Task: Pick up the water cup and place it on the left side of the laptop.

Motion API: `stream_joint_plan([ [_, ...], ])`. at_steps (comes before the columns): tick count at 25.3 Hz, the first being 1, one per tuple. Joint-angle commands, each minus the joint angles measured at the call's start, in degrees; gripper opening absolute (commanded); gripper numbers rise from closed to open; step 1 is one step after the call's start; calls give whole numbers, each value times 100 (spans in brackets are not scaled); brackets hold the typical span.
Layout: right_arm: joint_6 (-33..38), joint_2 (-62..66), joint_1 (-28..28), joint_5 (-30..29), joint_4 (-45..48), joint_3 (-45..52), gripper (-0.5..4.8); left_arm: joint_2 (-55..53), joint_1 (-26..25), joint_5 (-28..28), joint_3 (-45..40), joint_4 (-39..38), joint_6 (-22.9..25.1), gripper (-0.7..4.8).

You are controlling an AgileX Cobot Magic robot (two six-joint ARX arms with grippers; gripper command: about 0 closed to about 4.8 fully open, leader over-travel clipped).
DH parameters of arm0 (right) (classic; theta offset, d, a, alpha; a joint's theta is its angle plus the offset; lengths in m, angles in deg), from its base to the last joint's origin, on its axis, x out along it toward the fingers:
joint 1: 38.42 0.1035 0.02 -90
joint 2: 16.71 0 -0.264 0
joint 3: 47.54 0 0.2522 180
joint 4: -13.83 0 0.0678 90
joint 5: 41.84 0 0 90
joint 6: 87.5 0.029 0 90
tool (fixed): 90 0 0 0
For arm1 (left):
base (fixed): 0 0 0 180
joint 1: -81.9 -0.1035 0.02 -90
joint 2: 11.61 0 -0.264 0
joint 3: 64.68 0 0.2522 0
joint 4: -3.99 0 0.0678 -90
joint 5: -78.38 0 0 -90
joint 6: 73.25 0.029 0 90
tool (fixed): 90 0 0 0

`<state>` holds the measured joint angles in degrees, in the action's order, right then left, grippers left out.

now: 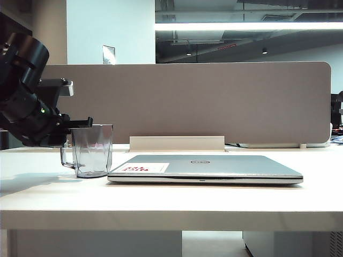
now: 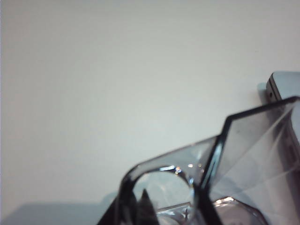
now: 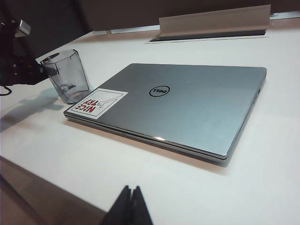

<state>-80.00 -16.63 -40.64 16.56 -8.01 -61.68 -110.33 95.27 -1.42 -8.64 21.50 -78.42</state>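
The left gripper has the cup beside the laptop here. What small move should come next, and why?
Probably open the left gripper and let go. It is shut on the handle of the transparent grey-tinted plastic water cup, which already appears to stand upright on the white table, just left of the closed silver-grey laptop. The right gripper sits shut, well away from the cup.

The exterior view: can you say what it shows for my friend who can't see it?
The left gripper is shut on the handle of the water cup, which stands on the white table just left of the closed laptop.
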Motion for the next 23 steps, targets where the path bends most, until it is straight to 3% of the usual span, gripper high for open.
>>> stream_joint_plan([
  [1,2,-9,0,-7,59,22,-1,-35,2,4,-24,-299,44,32],
  [10,0,-9,2,-4,59,22,-1,-33,2,2,-24,-337,44,36],
  [13,2,-9,0,-4,59,22,-1,-28,2,0,-24,-332,44,89],
  [23,0,-9,0,-4,59,22,-1,164,2,0,-26,-378,63,93],
])
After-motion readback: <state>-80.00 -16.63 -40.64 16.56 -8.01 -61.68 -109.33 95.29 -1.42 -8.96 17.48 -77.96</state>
